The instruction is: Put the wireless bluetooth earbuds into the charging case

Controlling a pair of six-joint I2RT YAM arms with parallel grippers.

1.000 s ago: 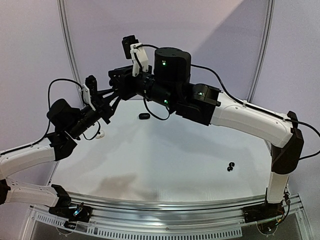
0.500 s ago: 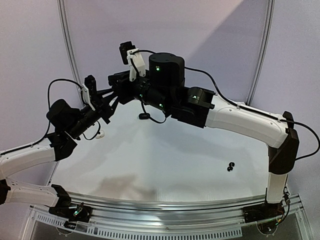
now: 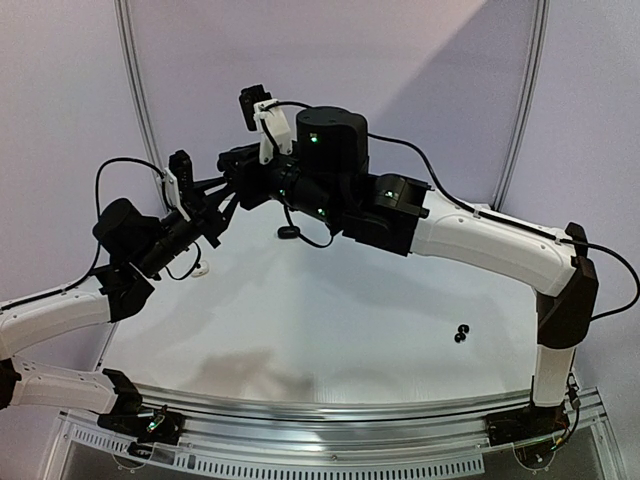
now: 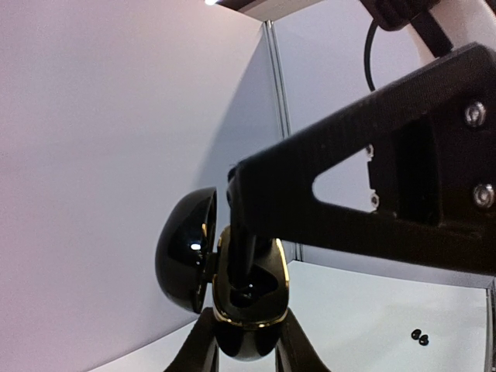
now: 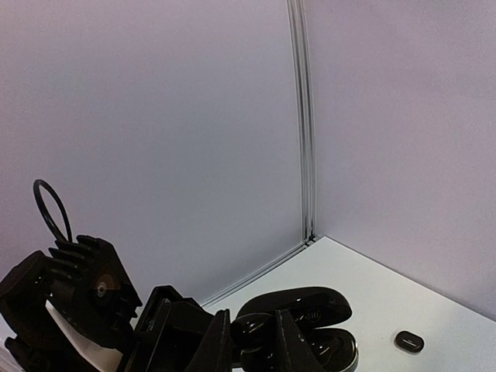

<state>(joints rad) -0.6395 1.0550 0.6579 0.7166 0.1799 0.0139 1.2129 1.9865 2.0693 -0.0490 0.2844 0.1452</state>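
Observation:
My left gripper (image 3: 220,203) is shut on the open charging case (image 4: 246,329), black and glossy with a gold rim, its lid (image 4: 183,260) swung to the left. It holds the case high above the table's far left. My right gripper (image 3: 238,172) meets it there and is shut on a black earbud (image 5: 256,329), with the fingertips down inside the case's tray (image 4: 249,291). The open case also shows in the right wrist view (image 5: 322,306), just behind the fingers. Two more black earbuds (image 3: 461,334) lie on the table at the right; they also show in the left wrist view (image 4: 419,336).
A small black oval item (image 3: 288,232) lies on the white table near the back, also seen in the right wrist view (image 5: 408,341). A small white item (image 3: 200,268) lies by the left arm. Lilac walls with metal posts (image 3: 138,90) close the back.
The right arm has shifted a little left and toward the case held by the left gripper, then stayed nearly still. The left arm has not moved.

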